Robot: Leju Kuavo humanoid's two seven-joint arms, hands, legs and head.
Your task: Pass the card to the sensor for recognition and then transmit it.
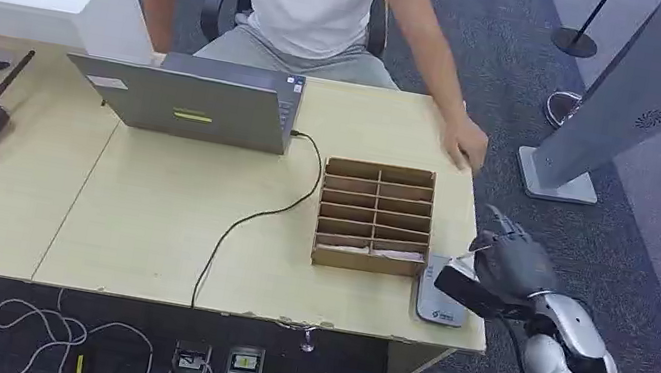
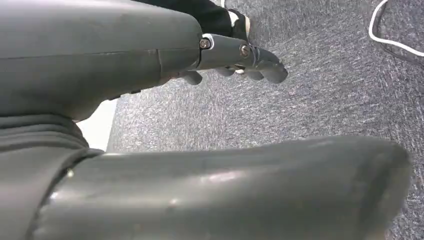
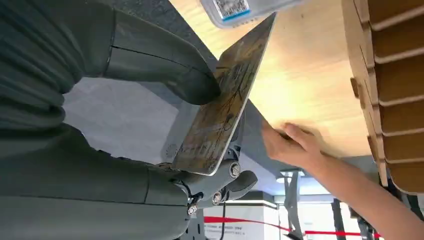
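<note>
Beside sensor (image 1: 440,299): right hand (image 1: 505,269), seemingly card-holding (image 3: 220,105).

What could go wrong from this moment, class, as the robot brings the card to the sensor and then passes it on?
1. The right hand pinches the card at one end between thumb and fingers; pressing it onto the sensor might lever it loose.
2. The sensor lies close to the table edge, so a push could nudge it off.
3. The person's hand rests nearby; the handover sweep might bump it or the cardboard organiser.
</note>
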